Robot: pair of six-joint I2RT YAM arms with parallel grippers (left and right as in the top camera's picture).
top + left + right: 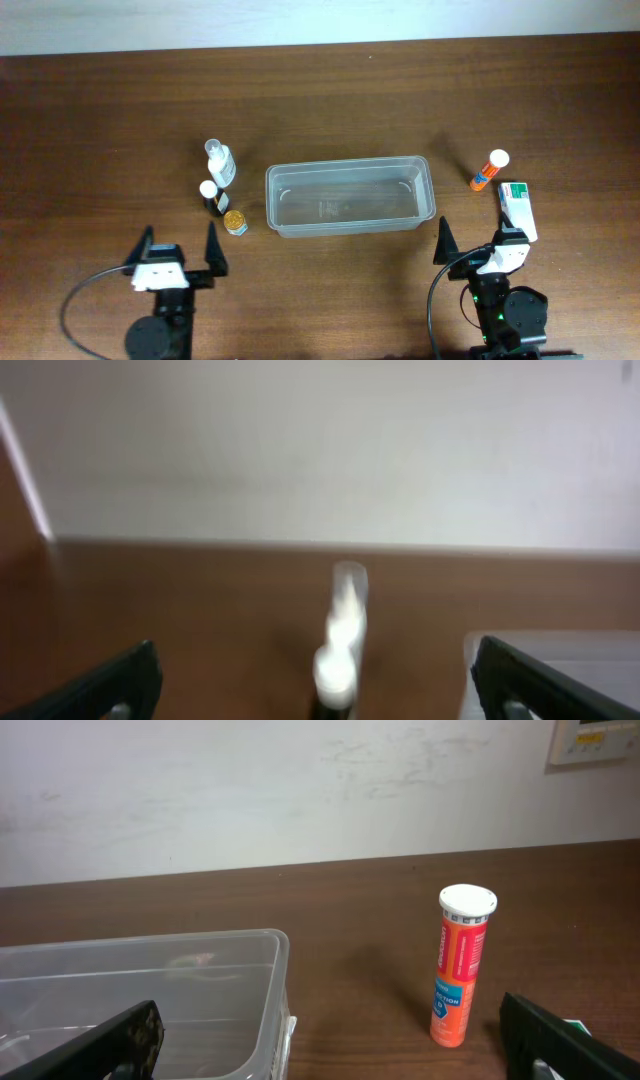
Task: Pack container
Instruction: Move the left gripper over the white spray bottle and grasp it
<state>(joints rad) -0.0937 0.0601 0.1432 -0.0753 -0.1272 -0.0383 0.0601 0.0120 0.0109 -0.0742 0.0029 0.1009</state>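
The clear plastic container (350, 196) sits at the table's middle and holds nothing; its corner shows in the right wrist view (240, 990). Left of it stand a clear spray bottle (220, 163), a small dark bottle with a white cap (211, 196) and a small gold-lidded jar (235, 222). An orange tube with a white cap (489, 170) stands to the right, also in the right wrist view (457, 967), with a white-and-green box (517, 208) beside it. My left gripper (178, 256) and right gripper (478, 245) are open and empty near the front edge.
A white wall runs behind the table's far edge (300, 790). The left wrist view is blurred; it shows the white-capped bottle (340, 650) straight ahead between the fingers. Black cables loop beside both grippers.
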